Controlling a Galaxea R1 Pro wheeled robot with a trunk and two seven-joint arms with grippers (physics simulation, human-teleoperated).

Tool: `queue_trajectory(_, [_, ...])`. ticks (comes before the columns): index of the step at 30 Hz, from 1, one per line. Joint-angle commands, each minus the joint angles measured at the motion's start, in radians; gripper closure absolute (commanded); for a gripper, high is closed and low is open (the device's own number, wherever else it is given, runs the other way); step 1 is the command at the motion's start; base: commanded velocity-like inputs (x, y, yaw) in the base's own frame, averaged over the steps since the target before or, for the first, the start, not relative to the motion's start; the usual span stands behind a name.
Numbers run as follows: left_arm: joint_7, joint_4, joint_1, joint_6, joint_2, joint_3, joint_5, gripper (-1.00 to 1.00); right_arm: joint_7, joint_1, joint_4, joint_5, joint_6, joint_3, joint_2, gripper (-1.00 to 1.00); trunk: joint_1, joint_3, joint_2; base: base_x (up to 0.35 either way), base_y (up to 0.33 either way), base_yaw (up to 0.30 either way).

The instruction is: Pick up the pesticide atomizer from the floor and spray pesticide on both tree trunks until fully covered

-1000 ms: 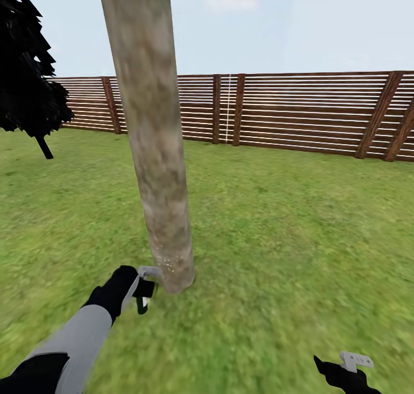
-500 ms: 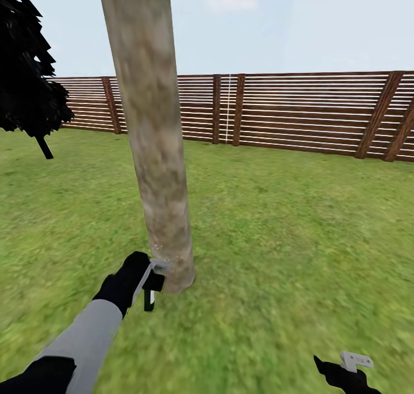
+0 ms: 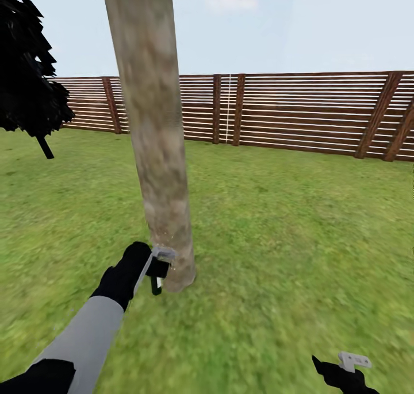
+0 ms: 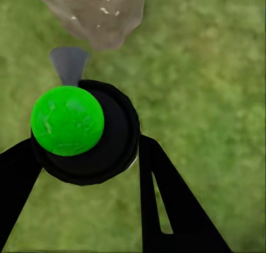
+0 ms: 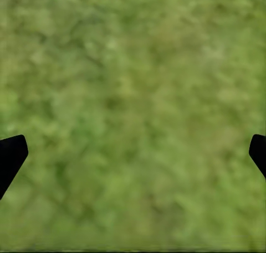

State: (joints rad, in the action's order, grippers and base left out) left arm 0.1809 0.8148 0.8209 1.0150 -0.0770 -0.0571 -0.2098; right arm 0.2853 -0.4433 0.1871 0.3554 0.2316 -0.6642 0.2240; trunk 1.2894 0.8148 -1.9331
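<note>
**Left gripper holding atomizer at trunk base**

Left arm: extended forward and low over the grass [image 3: 276,239]. The left gripper [image 3: 159,263] is pinching the atomizer [image 3: 156,284], which hangs below the fingers in the head view as a short black body with a small white mark. Gripper and atomizer sit just beside the foot of the trunk [image 3: 158,153], on its left side. Whether the gripper touches the bark cannot be told.

Left wrist view: the atomizer [image 4: 88,132] appears end-on as a round black body with a bright green cap, seated between the two black fingers [image 4: 166,203]. A grey nozzle projects from it toward the trunk [image 4: 94,12]. Small whitish specks of pesticide [image 4: 102,10] lie on the bark there. In the head view, faint pale specks show on the lower trunk, near the gripper.

Right arm: low, at the lower right of the head view. The right gripper [image 3: 351,364] is over bare grass, well apart from the trunk. In the right wrist view its two dark fingertips [image 5: 10,156] stand far apart at opposite sides, spread wide with only grass [image 5: 133,120] between them.

Surroundings: a slatted brown fence [image 3: 299,115] runs along the far edge of the lawn. A black-leaved tree [image 3: 29,66] stands at the far left.
</note>
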Motion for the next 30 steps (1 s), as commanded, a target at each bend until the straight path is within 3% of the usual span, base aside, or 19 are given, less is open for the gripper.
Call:
queue_trajectory(1, [0.0, 0.003, 0.015, 0.001, 0.039, 0.001, 0.005, 1.0, 0.0, 0.0, 0.0, 0.0, 0.0, 0.0, 0.0, -1.0, 0.0, 0.0, 0.0, -0.029, 0.013, 0.0])
queue_trajectory(4, [0.0, 0.003, 0.043, 0.002, 0.066, 0.002, 0.009, 1.0, 0.0, 0.0, 0.0, 0.0, 0.0, 0.0, 0.0, -1.0, 0.0, 0.0, 0.0, -0.008, 0.004, 0.0])
queue_trajectory(11, [0.0, -0.019, 0.126, 0.009, 0.076, 0.0, 0.009, 1.0, 0.0, 0.0, 0.0, 0.0, 0.0, 0.0, 0.0, -1.0, 0.0, 0.0, 0.0, 0.0, 0.0, 0.0])
queue_trajectory(14, [0.0, -0.025, 0.145, 0.012, 0.104, 0.0, 0.009, 1.0, 0.0, 0.0, 0.0, 0.0, 0.0, 0.0, 0.0, -1.0, 0.0, 0.0, 0.0, 0.0, 0.0, 0.0])
queue_trajectory(20, [0.0, -0.026, 0.21, 0.015, 0.137, 0.0, 0.009, 1.0, 0.0, 0.0, 0.0, 0.0, 0.0, 0.0, 0.0, -1.0, 0.0, 0.0, 0.0, 0.0, 0.0, 0.0])
queue_trajectory(25, [0.001, -0.033, 0.236, 0.016, 0.144, -0.001, 0.009, 1.0, 0.0, 0.0, 0.0, 0.0, 0.0, 0.0, 0.0, -1.0, 0.0, 0.0, 0.0, 0.0, 0.0, 0.0])
queue_trajectory(30, [0.002, -0.185, 0.226, 0.004, 0.144, -0.002, 0.008, 1.0, 0.0, 0.0, 0.0, 0.0, 0.0, 0.0, 0.0, -1.0, 0.0, 0.0, 0.0, 0.0, 0.0, 0.0])
